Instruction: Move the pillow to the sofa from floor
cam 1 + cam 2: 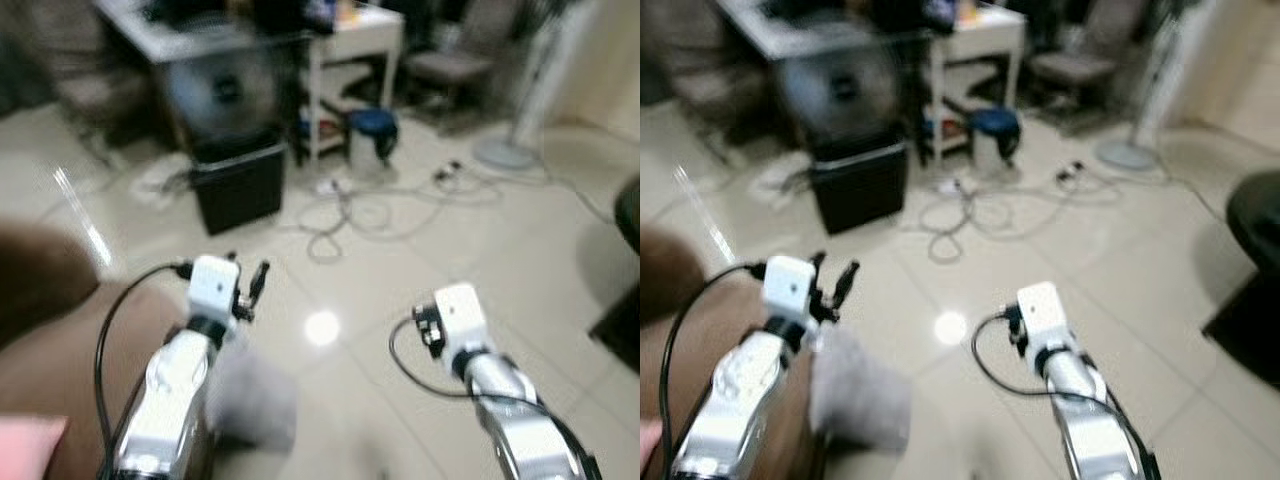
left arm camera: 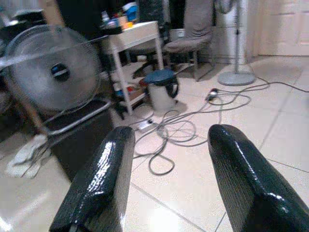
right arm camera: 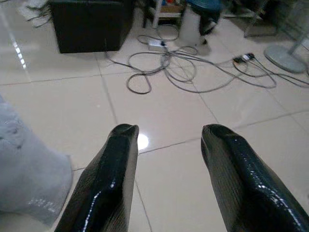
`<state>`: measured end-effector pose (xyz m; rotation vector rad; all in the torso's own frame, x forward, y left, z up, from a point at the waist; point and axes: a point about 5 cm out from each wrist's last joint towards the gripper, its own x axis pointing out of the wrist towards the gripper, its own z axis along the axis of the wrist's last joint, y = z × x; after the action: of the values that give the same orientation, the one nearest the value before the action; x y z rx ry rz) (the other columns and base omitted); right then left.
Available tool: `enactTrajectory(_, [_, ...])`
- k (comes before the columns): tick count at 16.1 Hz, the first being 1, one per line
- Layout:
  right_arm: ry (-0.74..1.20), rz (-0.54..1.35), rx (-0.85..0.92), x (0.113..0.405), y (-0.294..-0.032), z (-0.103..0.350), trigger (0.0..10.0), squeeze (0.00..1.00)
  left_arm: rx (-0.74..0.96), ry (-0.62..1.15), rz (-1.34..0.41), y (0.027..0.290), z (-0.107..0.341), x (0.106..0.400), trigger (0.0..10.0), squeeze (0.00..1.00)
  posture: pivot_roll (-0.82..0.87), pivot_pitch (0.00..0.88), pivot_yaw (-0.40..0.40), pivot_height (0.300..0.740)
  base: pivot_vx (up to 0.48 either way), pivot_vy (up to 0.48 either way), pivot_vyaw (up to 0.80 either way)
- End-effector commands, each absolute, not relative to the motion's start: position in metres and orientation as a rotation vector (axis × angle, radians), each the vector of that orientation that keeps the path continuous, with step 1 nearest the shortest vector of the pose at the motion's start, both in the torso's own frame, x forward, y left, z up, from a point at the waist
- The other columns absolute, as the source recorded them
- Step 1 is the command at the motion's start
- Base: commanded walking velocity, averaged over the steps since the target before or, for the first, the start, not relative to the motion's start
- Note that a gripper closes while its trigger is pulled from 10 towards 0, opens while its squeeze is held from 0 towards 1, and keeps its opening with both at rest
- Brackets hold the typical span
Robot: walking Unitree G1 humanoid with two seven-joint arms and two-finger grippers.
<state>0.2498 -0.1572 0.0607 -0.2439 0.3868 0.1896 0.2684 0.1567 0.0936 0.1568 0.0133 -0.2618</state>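
The left tool (image 2: 166,179) hangs released, fingers spread, above the tiled floor (image 1: 400,260); the right tool (image 3: 166,179) is likewise released over the tiles. A grey pillow (image 1: 860,395) lies on the floor just beside the left arm, next to the brown sofa (image 1: 50,340). Beyond, tangled cables (image 1: 350,215) sprawl across the tiles, near a black box (image 1: 238,185), a round fan (image 2: 50,72) and a white bench (image 1: 355,45).
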Motion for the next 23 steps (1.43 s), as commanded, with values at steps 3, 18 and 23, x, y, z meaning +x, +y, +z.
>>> enactTrajectory(3, [0.392,0.207,-0.271,0.251,-0.164,0.062,10.0,0.00,0.169,0.026,-0.268,0.154,0.090,0.265,10.0,0.00,0.04,0.000,0.008,0.740,0.375,0.000,0.00])
enactTrajectory(18, [0.398,0.185,-0.223,0.244,-0.168,0.058,10.0,0.00,0.195,0.084,-0.379,0.141,0.077,0.257,10.0,0.00,0.03,0.000,0.031,0.740,0.172,0.000,0.21])
enactTrajectory(23, [0.394,0.178,-0.220,0.244,-0.168,0.058,10.0,0.00,0.197,0.086,-0.382,0.142,0.077,0.257,10.0,0.00,0.03,0.000,0.029,0.707,0.000,0.000,0.00])
